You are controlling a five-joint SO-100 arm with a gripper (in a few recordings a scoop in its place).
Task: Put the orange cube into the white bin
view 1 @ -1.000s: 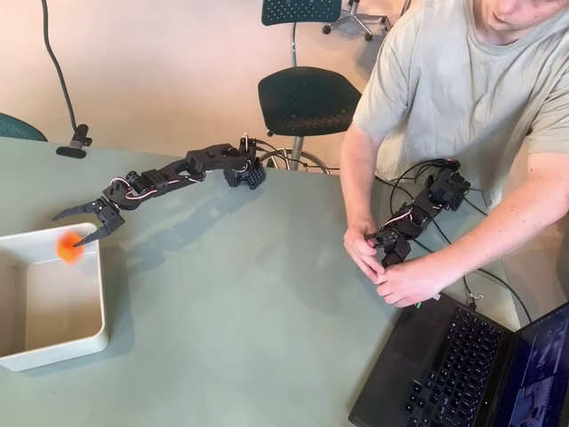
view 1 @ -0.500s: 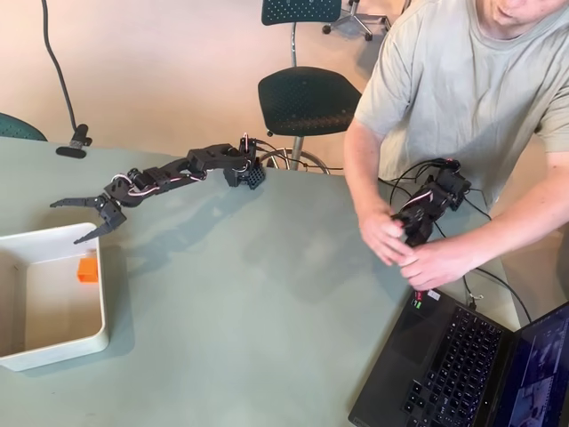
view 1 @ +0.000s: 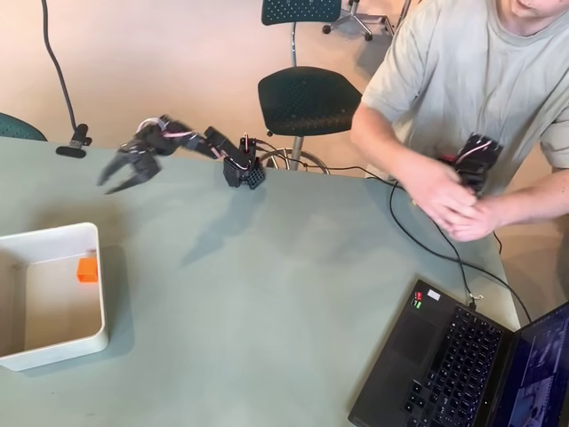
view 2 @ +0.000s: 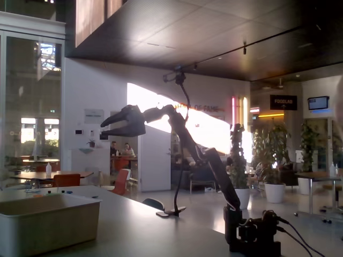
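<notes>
Cube in bin, arm clear of it.

Overhead view: orange cube (view 1: 87, 268) rests inside the white bin (view 1: 100, 311), against its right wall near the upper corner. Gripper (view 1: 127, 173) well apart from the bin, fingers nearly shut, nothing held.
Fixed view: gripper (view 2: 109, 127) high above the tabletop (view 2: 139, 230), jaws slightly parted; bin (view 2: 51, 222) at left, cube hidden by its wall.
Risk, as judged: little remains; a low sweep back could knock the bin.

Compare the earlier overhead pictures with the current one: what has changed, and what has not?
The gripper released the orange cube, which dropped into the white bin; the arm then pulled back and up, away from the bin, jaws now nearly shut. The bin has not moved.
</notes>
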